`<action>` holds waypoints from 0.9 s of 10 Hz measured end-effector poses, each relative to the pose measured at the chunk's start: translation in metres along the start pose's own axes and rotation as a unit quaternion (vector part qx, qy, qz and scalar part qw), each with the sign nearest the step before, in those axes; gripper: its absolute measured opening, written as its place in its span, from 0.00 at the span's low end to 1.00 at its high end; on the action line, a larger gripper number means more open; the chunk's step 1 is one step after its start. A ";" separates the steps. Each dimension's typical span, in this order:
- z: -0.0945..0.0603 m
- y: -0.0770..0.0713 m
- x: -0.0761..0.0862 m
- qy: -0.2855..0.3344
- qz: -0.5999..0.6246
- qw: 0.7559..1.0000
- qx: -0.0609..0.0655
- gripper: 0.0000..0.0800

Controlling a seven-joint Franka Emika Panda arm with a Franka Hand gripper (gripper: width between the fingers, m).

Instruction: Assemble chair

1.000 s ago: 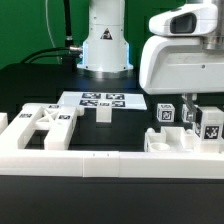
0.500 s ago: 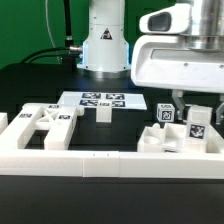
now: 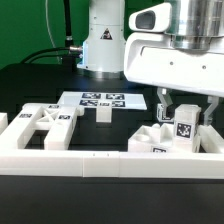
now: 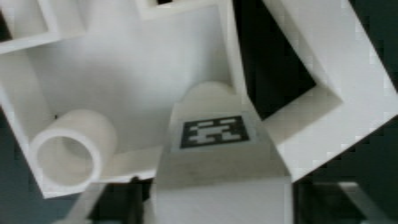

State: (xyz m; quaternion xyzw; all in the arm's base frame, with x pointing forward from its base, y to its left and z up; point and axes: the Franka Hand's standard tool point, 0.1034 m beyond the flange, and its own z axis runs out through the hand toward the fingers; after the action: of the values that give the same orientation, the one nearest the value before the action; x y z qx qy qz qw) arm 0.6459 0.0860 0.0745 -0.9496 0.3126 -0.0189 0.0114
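Observation:
My gripper (image 3: 187, 108) hangs over the chair parts at the exterior view's right. Its fingers (image 3: 165, 104) stand open on either side of an upright white chair piece (image 3: 185, 126) with a black-and-white tag, a narrow gap showing on each side. That piece stands among other white chair parts (image 3: 152, 142) just behind the rail. In the wrist view the tagged piece (image 4: 217, 132) fills the space between my gripper's (image 4: 219, 206) dark fingers, with a white frame part (image 4: 107, 60) and a round peg end (image 4: 68, 156) beyond it. A flat chair frame (image 3: 45, 120) lies at the exterior view's left.
The marker board (image 3: 101, 99) lies at the middle back, with a small white block (image 3: 103, 114) just in front of it. A long low white border rail (image 3: 100, 160) runs along the front. The arm's base (image 3: 103, 45) stands behind.
My gripper and the tagged chair parts under it have shifted toward the exterior view's left. The jaws, earlier shut on the upright piece, now stand apart from it.

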 end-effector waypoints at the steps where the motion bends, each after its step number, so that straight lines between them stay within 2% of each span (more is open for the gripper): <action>1: -0.011 0.001 -0.003 0.003 -0.030 1.000 0.005 0.65; 2: -0.026 0.010 -0.009 0.004 -0.070 0.997 0.010 0.78; 3: -0.039 0.025 -0.011 0.007 -0.102 0.995 0.014 0.80; 4: -0.045 0.040 -0.011 0.006 -0.107 0.994 0.012 0.80; 5: -0.046 0.047 -0.009 0.006 -0.102 0.995 0.010 0.81; 9: -0.044 0.044 -0.011 0.005 -0.105 0.994 0.009 0.81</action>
State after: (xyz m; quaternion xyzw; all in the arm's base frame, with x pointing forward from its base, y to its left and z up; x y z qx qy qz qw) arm 0.6089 0.0572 0.1162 -0.9770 0.2107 -0.0280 0.0166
